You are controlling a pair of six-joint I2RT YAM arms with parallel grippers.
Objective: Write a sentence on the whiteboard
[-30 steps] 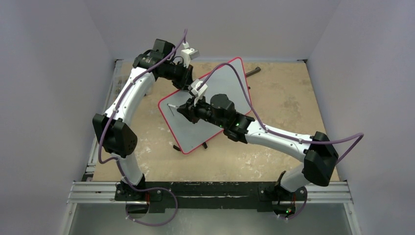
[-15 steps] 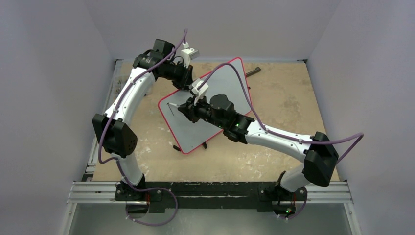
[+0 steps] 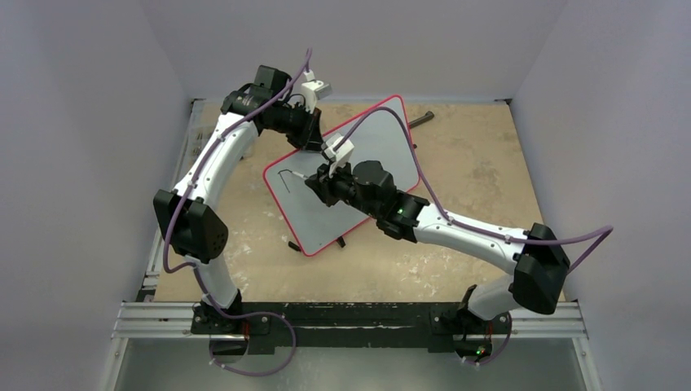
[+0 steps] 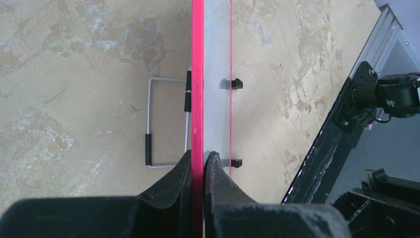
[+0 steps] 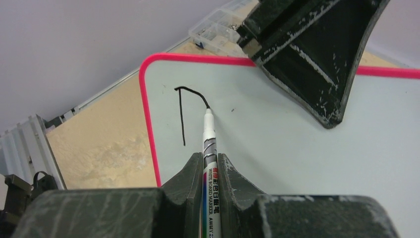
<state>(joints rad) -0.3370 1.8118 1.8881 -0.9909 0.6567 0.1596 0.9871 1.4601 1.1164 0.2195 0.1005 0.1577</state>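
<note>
Two arms, both working at one whiteboard (image 3: pixel 383 130) that lies askew in the far middle of the table (image 3: pixel 473 179).

Left arm, one: rises from its base along the left side, bends at the elbow and reaches inward to the board's far left edge. The left gripper (image 4: pixel 198 156) is clamped on the red rim, one finger on each face of the board, which the left wrist view shows edge-on.

Right arm, one: runs from its base at the near right, low and long across the table, with the wrist over the board's middle. The right gripper (image 5: pixel 210 158) is closed tight on one marker (image 5: pixel 209 144), which points toward the board's left corner. The marker's tip touches the white surface.

Writing, two joined strokes: the sentence (image 5: pixel 182 114) so far amounts to one upright black line and one short hooked line running from its top to the marker tip. It sits near the board's left rounded corner. No whole letter can be read.

Fittings on the board, seen from the left wrist: two small black clips (image 4: pixel 231 83) on one face, and one bent wire stand (image 4: pixel 148 109) with a black sleeve on the other side, lying against the table.

Other items: one dark rod-like object (image 3: pixel 420 120) on the table just beyond the board's far right corner, and one clear compartment box (image 5: pixel 218 25) past the board in the right wrist view.
</note>
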